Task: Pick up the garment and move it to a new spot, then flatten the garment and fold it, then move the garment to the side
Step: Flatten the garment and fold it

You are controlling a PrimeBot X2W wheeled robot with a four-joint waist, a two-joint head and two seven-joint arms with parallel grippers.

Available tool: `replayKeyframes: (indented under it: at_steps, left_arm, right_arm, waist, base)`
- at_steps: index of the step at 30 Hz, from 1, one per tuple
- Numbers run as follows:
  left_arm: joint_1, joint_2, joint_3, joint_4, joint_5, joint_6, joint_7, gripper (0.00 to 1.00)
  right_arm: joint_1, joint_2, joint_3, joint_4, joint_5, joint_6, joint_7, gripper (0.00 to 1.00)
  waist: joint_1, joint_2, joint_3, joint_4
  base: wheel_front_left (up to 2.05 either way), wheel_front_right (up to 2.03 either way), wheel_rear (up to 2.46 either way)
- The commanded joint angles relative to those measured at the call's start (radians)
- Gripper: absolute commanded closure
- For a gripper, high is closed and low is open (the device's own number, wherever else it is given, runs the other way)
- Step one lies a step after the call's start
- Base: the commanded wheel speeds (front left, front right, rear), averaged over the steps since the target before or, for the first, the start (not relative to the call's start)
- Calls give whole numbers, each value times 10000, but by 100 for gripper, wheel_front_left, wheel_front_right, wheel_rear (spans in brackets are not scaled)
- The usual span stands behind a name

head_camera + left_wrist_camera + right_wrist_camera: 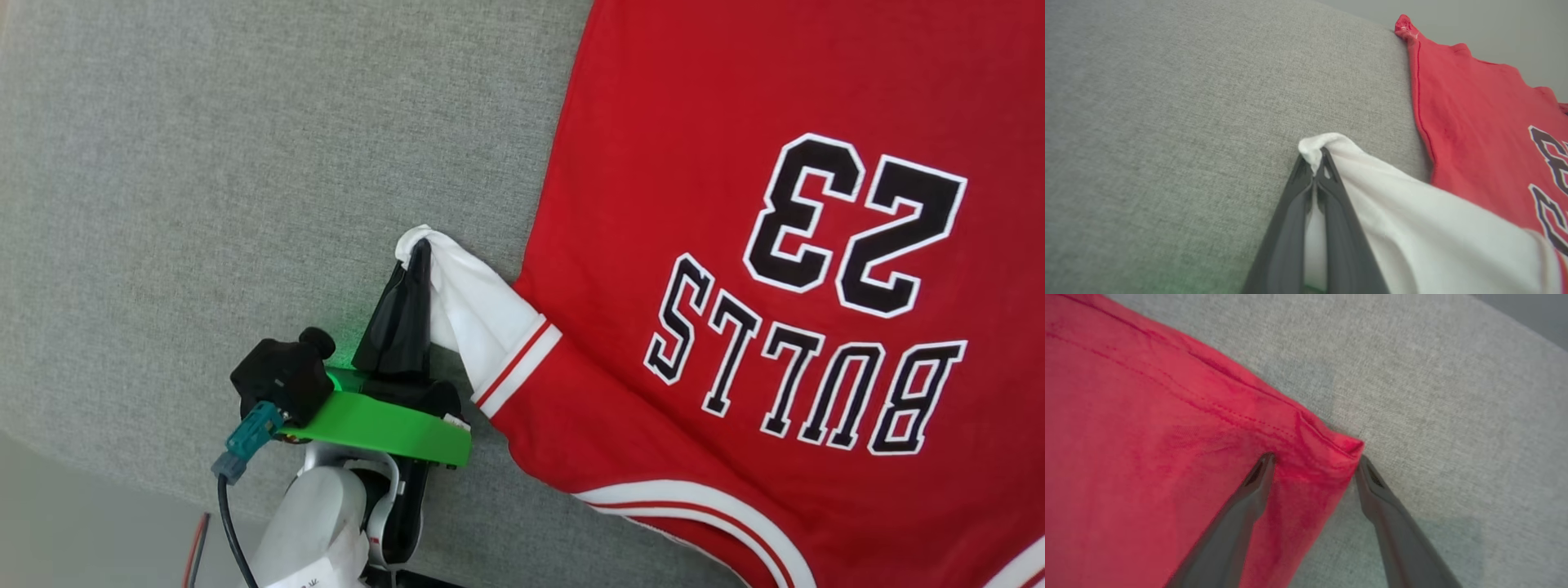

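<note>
Garment (653,163), hem (1274,416) pointing away, lettering (816,327) upside down

The garment (735,122) runs off the head view's top, right and bottom edges, and its striped trim is cut by the bottom edge. The tips of the left gripper (420,247) are partly wrapped in a bunched fold of the white sleeve (478,314), and the pale forearm (314,523) is cut off below. In the left wrist view the right edge slices the dark lettering (1549,171), leaving it unreadable. In the right wrist view the right gripper (1316,458) is blurred, and it is unclear whether the finger (1241,506) over the red cloth touches it.
</note>
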Motion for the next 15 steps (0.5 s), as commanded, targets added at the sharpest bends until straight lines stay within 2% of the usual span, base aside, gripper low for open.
replayKeyframes:
  at_steps: [1,2,3,7,8,11,15]
  left_arm:
    - [-185,-77,71,88,118,-104,-58,100]
    - [-189,-100,101,128,148,-140,-58,100]
    - [-193,-127,148,175,184,-180,-58,100]
    - [-125,-193,391,323,309,-267,-58,100]
    - [0,-223,587,421,389,-332,-58,100]
    - [173,-242,769,495,455,-369,-59,100]
    - [438,-238,914,657,528,-460,-59,100]
  right_arm:
    - [806,239,620,436,75,-4,187,0]
    - [839,167,685,424,90,-4,153,0]
    - [856,90,741,411,120,-4,79,100]
    - [720,6,790,462,190,-4,-385,100]
    - [544,132,789,525,328,-4,-884,100]
    - [432,306,783,538,571,-4,-1420,100]
    - [610,72,1169,270,800,-4,-2078,100]
  waist:
    - [1,0,184,120]
    - [1,0,173,105]
    - [1,0,141,83]
    - [1,0,-118,-71]
    - [1,0,-480,-257]
    - [1,0,-925,-487]
    - [1,0,-1649,-767]
  base:
    - [0,0,0]
    - [0,0,0]
    - [0,0,0]
    - [0,0,0]
    - [0,0,0]
    - [0,0,0]
    - [0,0,0]
